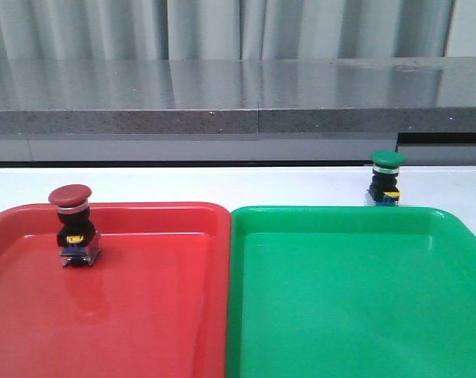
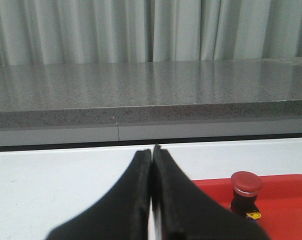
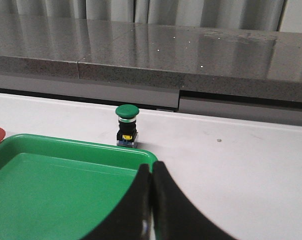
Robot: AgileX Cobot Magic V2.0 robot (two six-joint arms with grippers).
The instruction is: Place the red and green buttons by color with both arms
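The red button [image 1: 73, 224] stands upright inside the red tray [image 1: 159, 315], near its far left corner; it also shows in the left wrist view [image 2: 246, 194]. The green button [image 1: 386, 178] stands upright on the white table just behind the green tray [image 1: 356, 315]; it shows in the right wrist view [image 3: 127, 125]. My left gripper [image 2: 151, 151] is shut and empty, left of the red tray's far edge. My right gripper [image 3: 151, 167] is shut and empty, over the green tray's far right corner [image 3: 141, 156]. Neither arm shows in the front view.
The two trays sit side by side at the front of the white table [image 1: 222, 185]. A grey stone ledge [image 1: 238, 98] runs along the back, with curtains behind it.
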